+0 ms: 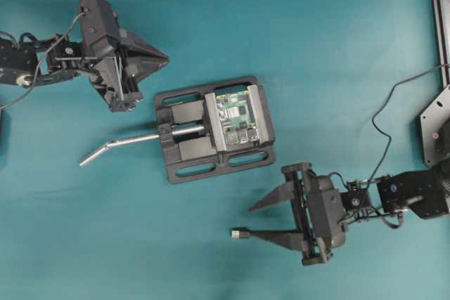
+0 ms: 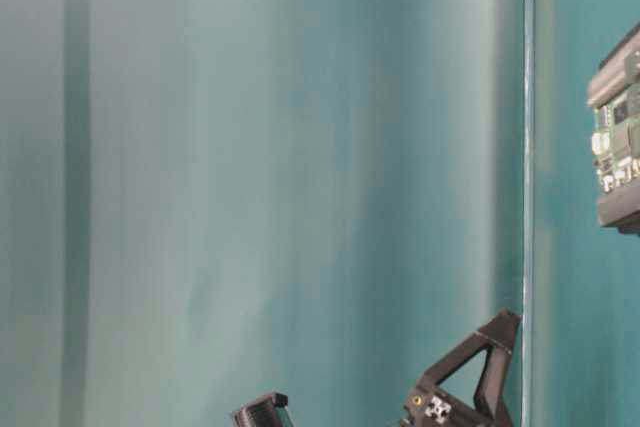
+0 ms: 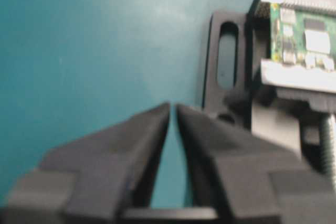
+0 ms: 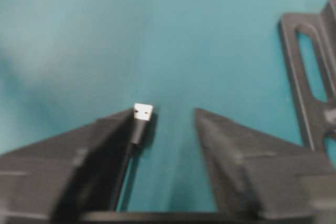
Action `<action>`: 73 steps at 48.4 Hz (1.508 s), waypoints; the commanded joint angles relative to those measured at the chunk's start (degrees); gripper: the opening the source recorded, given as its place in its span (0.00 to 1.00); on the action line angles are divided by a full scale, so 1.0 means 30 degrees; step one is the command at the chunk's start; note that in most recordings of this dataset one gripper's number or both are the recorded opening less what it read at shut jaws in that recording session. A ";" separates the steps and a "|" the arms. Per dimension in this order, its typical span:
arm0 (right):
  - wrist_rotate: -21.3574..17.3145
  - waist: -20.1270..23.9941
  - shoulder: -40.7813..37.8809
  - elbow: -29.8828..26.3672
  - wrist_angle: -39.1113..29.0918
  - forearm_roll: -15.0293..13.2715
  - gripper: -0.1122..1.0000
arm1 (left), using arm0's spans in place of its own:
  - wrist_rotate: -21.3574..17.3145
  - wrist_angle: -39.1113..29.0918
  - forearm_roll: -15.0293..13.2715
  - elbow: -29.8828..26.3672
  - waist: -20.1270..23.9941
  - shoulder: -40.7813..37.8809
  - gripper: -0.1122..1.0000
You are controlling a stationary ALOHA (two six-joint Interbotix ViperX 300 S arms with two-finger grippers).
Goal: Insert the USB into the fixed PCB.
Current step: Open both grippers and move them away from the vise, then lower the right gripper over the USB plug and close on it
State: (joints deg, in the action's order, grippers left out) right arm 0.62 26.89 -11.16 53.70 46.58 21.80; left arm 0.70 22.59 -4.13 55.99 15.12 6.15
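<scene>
A matte black vise [image 1: 211,131] with slotted base plates sits on the teal worktop [image 1: 281,26], a bent silver handle [image 1: 116,147] jutting from it. Clamped between the vise's ridged metal faces lies the fixed PCB [image 1: 235,119], green with silver and black chips.

Below the vise, the right gripper [image 1: 252,221] stands spread wide; the USB [image 4: 142,114], silvery-white tipped, lies on the table below one finger, its thin black cable mostly hidden beneath.

Up-left of the vise, the left gripper [image 3: 173,109] shows fingertips nearly together, pinching nothing. The wrist views are blurred.

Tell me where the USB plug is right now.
The USB lies on the teal table at lower centre of the overhead view, by the right gripper's lower fingertip, below the vise.
</scene>
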 commanded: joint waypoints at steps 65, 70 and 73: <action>0.0293 0.3311 -0.4102 -0.2109 0.3105 0.6650 0.69 | -0.0029 -0.0908 0.0059 0.1143 -0.1377 0.2490 0.51; 0.0293 0.3369 -0.4189 -0.2197 0.3135 0.6650 0.68 | -0.0029 -0.0908 0.0059 0.1143 -0.1377 0.2490 0.51; 0.0293 0.3398 -0.4336 -0.2314 0.3135 0.6650 0.67 | -0.0029 -0.0908 0.0059 0.1143 -0.1377 0.2490 0.51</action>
State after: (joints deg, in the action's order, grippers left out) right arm 1.41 36.74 -24.52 47.46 55.63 41.66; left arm 0.62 19.60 -4.13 60.03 11.16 13.01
